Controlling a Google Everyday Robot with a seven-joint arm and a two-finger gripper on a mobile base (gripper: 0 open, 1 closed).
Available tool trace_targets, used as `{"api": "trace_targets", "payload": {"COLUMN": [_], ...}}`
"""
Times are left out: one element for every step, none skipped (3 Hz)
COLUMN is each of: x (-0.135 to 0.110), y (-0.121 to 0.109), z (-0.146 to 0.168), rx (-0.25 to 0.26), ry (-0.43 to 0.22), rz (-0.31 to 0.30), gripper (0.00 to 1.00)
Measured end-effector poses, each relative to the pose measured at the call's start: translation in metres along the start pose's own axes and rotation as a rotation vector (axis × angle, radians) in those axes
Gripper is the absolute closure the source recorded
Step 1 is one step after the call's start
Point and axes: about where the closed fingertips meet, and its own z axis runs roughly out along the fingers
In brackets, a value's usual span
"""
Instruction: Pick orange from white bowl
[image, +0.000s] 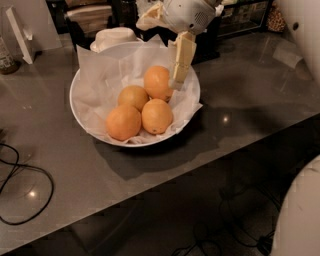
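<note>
The white bowl (84, 111), lined with crinkled white paper, sits on the grey counter and holds several oranges. The front left orange (123, 122) looks slightly the largest. Another orange (157, 116) lies beside it, one (133, 96) in the middle, and one (157, 81) at the back right. My gripper (160, 54) hangs above the bowl's back right part, open and empty. One cream finger (181, 59) points down, its tip just right of the back right orange. The other finger (150, 19) is spread out up to the left.
A smaller cream-white domed dish (114, 37) stands just behind the bowl. Dark boxes and shelving line the back of the counter. A black cable (30, 172) loops at the left. The counter's front edge runs diagonally, and my white body (300, 215) shows at the lower right.
</note>
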Motion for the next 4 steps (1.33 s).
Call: {"api": "trace_targets", "payload": {"x": [0.019, 0.033, 0.045, 0.054], "y": [0.003, 0.009, 0.011, 0.005], "z": [0.007, 0.020, 0.034, 0.050], "rx": [-0.005, -0.031, -0.061, -0.089], "ry": [-0.039, -0.073, -0.094, -0.107], "rz": [0.042, 0.079, 0.103, 0.107], "gripper": [0.19, 0.22, 0.22, 0.22]}}
